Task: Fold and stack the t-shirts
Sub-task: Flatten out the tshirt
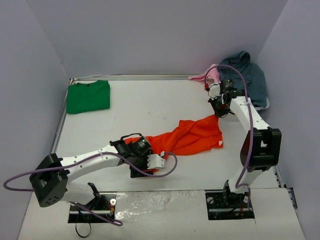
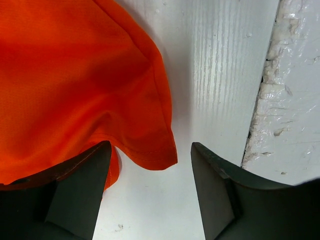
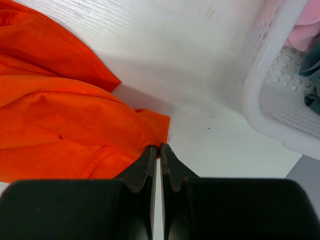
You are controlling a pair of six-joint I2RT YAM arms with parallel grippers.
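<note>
The left end effector (image 2: pixel 151 150), jaws parted, straddles a hem corner of the orange t-shirt (image 2: pixel 75 75) on the counter (image 1: pixel 150 105) and should close squarely on it; farther off, the right end effector (image 3: pixel 159 147) is clamped on another corner, the green t-shirt (image 1: pixel 88 96) folded well beyond both

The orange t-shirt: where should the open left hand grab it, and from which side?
The orange t-shirt is probably best taken at its stitched hem corner, from above. That corner lies loose on the table, between the left hand's open fingers, opposite the end the right hand pinches.
</note>
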